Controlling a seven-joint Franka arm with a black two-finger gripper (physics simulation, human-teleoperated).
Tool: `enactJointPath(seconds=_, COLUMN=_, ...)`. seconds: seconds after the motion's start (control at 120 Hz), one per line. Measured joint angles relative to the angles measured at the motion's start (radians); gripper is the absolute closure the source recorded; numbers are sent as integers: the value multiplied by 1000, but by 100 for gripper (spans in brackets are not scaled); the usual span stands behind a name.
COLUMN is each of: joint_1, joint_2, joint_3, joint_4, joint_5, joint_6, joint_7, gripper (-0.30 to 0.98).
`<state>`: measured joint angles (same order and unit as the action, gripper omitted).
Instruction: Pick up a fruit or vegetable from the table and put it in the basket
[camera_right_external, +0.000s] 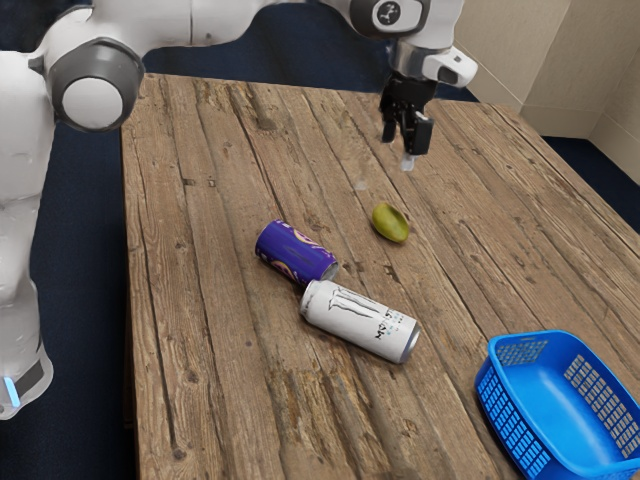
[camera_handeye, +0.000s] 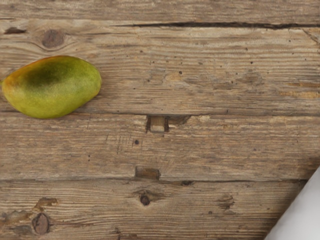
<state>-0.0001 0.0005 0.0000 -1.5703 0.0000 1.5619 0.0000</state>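
Note:
High over the table's far part, the black gripper (camera_right_external: 399, 148) hangs in the exterior view with its fingers apart and nothing between them. A green-yellow mango (camera_right_external: 390, 223) lies on the wooden table (camera_right_external: 230, 400), below the gripper and clear of it. In the wrist view the mango (camera_handeye: 52, 89) shows an orange tint at one end and bare planks around it. The blue basket (camera_right_external: 492, 385), with lattice walls, stands at the exterior view's lower right.
A purple can (camera_right_external: 295, 252) and a white can (camera_right_external: 358, 322) lie on their sides close together, between the mango and the table's near part. A smooth pale surface (camera_handeye: 300, 215) cuts across one corner of the wrist view; I cannot tell what it is.

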Motion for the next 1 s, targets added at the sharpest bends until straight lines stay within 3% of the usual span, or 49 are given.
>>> enactJointPath(seconds=0.025, joint_1=-41, joint_2=135, joint_3=49, joint_4=228, joint_5=-23, joint_6=-19, joint_7=4, gripper=0)
enactJointPath(seconds=0.058, joint_1=-41, joint_2=242, joint_3=86, joint_4=406, joint_5=-46, joint_6=-40, joint_7=9, gripper=0)
enactJointPath(seconds=0.158, joint_1=-15, joint_2=347, joint_3=124, joint_4=583, joint_5=-89, joint_6=-88, joint_7=21, gripper=0)
enactJointPath(seconds=0.4, joint_1=-14, joint_2=314, joint_3=133, joint_4=636, joint_5=-117, joint_6=-143, joint_7=43, gripper=0)
enactJointPath(seconds=0.533, joint_1=-46, joint_2=254, joint_3=66, joint_4=683, joint_5=-117, joint_6=-144, joint_7=51, gripper=0)
enactJointPath(seconds=0.683, joint_1=-48, joint_2=254, joint_3=59, joint_4=679, joint_5=-99, joint_6=-134, joint_7=100, gripper=0)
enactJointPath(seconds=0.817, joint_1=20, joint_2=304, joint_3=110, joint_4=653, joint_5=-83, joint_6=-118, joint_7=266, gripper=0)
enactJointPath(seconds=1.0, joint_1=139, joint_2=528, joint_3=121, joint_4=652, joint_5=-57, joint_6=-49, joint_7=485, gripper=0)
